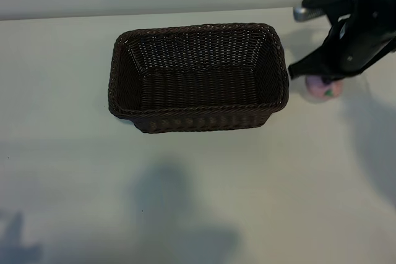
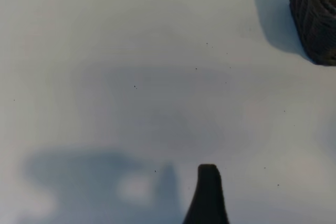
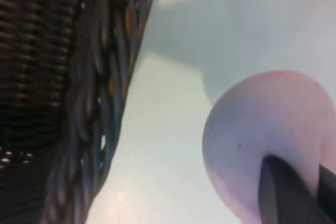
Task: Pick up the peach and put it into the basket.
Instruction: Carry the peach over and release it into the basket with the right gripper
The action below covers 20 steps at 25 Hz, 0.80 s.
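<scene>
The peach (image 1: 323, 87), small, round and pale pink, is held above the white table just right of the basket (image 1: 198, 77), a large dark-brown wicker one that stands empty. My right gripper (image 1: 307, 70) hangs directly over the peach. In the right wrist view the peach (image 3: 262, 140) fills the lower right beside the basket's wall (image 3: 79, 98). The gripper's dark fingertips (image 3: 286, 195) lie close together against the peach's surface, shut, with the fruit pinched between them. My left gripper (image 2: 169, 219) hovers open over bare table; only one finger (image 2: 208, 195) shows, with a basket corner (image 2: 315, 14) far off.
The white table (image 1: 74, 171) spreads wide in front of and to the left of the basket. Its far edge runs just behind the basket. Shadows of the arms fall on the near part of the table.
</scene>
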Motion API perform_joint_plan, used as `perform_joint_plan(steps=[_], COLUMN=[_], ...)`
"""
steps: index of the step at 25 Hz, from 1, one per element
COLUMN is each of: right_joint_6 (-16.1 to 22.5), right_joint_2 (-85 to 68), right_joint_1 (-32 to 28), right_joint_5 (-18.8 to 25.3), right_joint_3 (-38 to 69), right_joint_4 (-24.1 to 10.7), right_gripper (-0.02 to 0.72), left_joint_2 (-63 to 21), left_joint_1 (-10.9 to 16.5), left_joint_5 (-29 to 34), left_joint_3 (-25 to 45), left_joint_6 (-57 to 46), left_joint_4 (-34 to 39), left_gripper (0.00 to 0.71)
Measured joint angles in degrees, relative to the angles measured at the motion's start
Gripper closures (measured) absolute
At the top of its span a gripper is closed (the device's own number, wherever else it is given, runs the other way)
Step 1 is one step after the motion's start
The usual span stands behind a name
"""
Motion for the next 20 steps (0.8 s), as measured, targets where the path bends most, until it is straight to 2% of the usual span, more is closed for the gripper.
perform_joint_plan(steps=[9, 15, 20], right_joint_6=[-0.1, -2.5, -3.0], right_joint_2=[-2.7, -2.7, -2.7], right_joint_1=[0.0, 1.3, 6.3], right_joint_5=[8.1, 10.7, 11.2], right_joint_3=[-8.3, -12.0, -14.9], right_joint_4=[0.1, 4.5, 5.9], right_gripper=[0.663, 0.663, 0.663], left_joint_2=[0.0, 0.0, 0.0], left_joint_1=[0.0, 0.0, 0.0], left_joint_5=[0.0, 0.0, 0.1], left_joint_3=[0.0, 0.0, 0.0], left_joint_6=[0.0, 0.0, 0.0], left_joint_4=[0.0, 0.0, 0.0], left_gripper=[0.117, 0.117, 0.117])
